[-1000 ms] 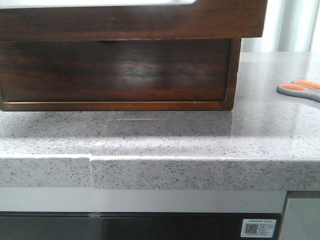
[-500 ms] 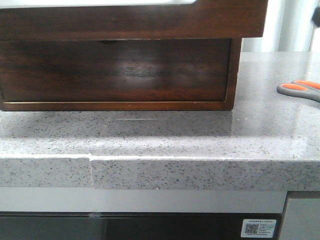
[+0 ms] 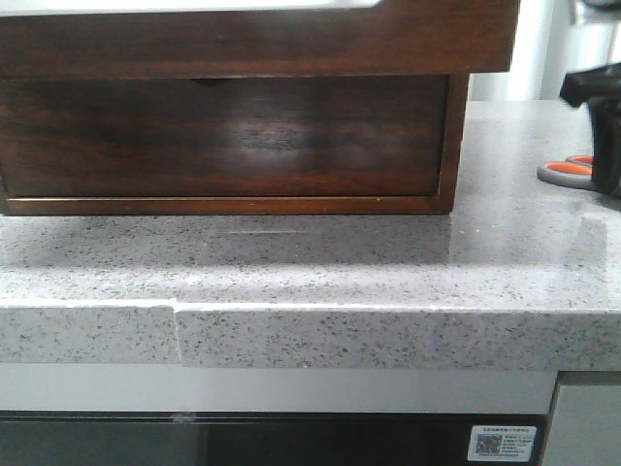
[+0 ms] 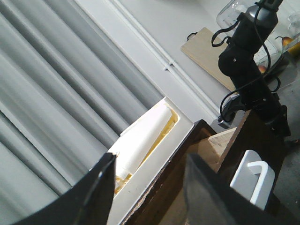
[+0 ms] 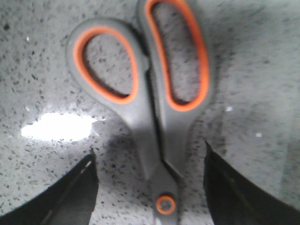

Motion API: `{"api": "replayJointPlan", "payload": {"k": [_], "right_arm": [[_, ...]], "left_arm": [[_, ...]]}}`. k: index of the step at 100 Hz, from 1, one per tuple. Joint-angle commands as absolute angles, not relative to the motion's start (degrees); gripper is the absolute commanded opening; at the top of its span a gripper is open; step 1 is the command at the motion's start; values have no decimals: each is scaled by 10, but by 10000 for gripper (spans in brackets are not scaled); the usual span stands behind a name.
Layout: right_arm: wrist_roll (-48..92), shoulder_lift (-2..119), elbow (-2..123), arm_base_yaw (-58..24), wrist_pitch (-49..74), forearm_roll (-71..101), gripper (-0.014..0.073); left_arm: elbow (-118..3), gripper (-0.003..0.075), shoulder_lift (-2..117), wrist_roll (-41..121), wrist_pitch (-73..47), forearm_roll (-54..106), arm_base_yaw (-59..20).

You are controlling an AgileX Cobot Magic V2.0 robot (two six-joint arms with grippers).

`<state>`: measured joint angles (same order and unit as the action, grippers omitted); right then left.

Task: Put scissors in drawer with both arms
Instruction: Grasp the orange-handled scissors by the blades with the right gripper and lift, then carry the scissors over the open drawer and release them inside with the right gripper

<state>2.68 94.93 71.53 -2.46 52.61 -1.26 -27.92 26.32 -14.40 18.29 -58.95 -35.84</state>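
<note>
The scissors (image 5: 140,117), grey handles with orange trim, lie flat on the speckled countertop. My right gripper (image 5: 150,187) is open just above them, one finger on each side of the pivot, not touching. In the front view only an orange-grey handle loop (image 3: 565,172) shows, beside the black right gripper (image 3: 604,121) at the far right. The drawer (image 3: 252,44) stands pulled out at the top of the wooden box, its white lining (image 4: 154,154) showing. My left gripper (image 4: 147,187) is open, its fingers astride the drawer's front wall. It is out of the front view.
Below the drawer is the box's taller dark front with a half-round notch (image 3: 223,136). The grey stone countertop (image 3: 291,262) ends in a front edge near the camera. The left wrist view shows the right arm (image 4: 248,70), a pale wooden board (image 4: 206,51) and grey curtains (image 4: 56,84).
My right gripper has come down into the front view from the upper right and now covers part of the scissors' handles. The scissors, box and drawer have not moved.
</note>
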Motion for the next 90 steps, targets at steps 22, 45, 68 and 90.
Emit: {"api": "replayJointPlan", "payload": {"k": [22, 45, 68, 90], "right_arm": [[37, 943, 734, -32, 523, -14, 340], [37, 943, 734, -32, 527, -18, -66], [37, 920, 734, -32, 537, -18, -74], [46, 828, 748, -32, 534, -18, -74]], "left_arm": [[-296, 316, 266, -152, 198, -568, -364], [-296, 315, 266, -152, 198, -568, -364], [-296, 315, 246, -152, 196, -566, -364], [-296, 286, 172, -152, 100, -479, -364]]}}
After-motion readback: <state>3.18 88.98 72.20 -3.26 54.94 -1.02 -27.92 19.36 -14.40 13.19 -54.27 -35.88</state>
